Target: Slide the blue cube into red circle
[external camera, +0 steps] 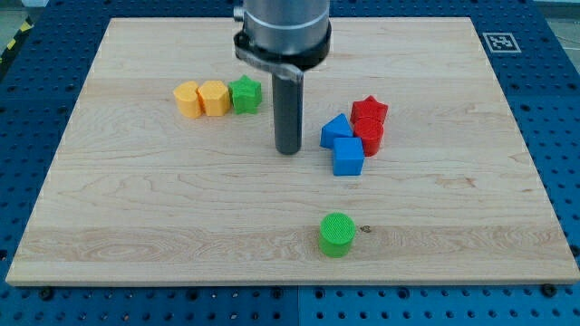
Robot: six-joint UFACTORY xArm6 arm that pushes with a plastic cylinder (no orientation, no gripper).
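**A robotics lab bench**

The setting reads as a laboratory test rig. A pale wooden board (136, 217) lies on a blue perforated metal table (553, 100) with a regular grid of mounting holes. A black-and-white fiducial marker (500, 41) is fixed at the board's far right corner, and yellow-black hazard striping (14, 41) shows at the view's top left.

Pale wooden board (136, 226) on blue perforated table (27, 308). My tip (288, 150) near centre, just left of blue cube (348, 157), apart from it. Blue cube touching blue triangular block (334, 130) and red cylinder (371, 136); red star block (370, 110) behind. Toward top-left: two yellow blocks (201, 99), green star block (246, 94), in a row. Green cylinder (336, 234) near bottom edge.
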